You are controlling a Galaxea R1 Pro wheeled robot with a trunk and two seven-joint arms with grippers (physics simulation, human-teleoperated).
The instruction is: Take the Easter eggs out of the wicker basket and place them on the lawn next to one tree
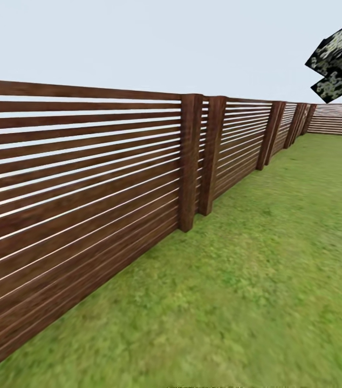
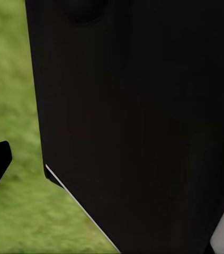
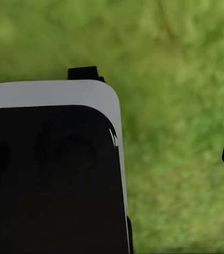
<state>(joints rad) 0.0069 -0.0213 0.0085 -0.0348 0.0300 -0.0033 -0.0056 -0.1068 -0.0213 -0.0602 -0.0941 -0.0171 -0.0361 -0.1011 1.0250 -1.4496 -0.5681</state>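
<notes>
i'm facing the fence (image 1: 84, 178) from nine to twelve o'clock over grass (image 1: 257, 280); drifting closer risks hitting it. i can't tell whether either gripper is apart or together.

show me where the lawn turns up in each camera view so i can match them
Head view: the lawn fills the lower right, running along the foot of the wooden fence.
Left wrist view: the lawn is a strip beside the robot's black body.
Right wrist view: the lawn lies behind the black-and-white robot part.
Shared landmark: the mottled green grass itself.
</notes>
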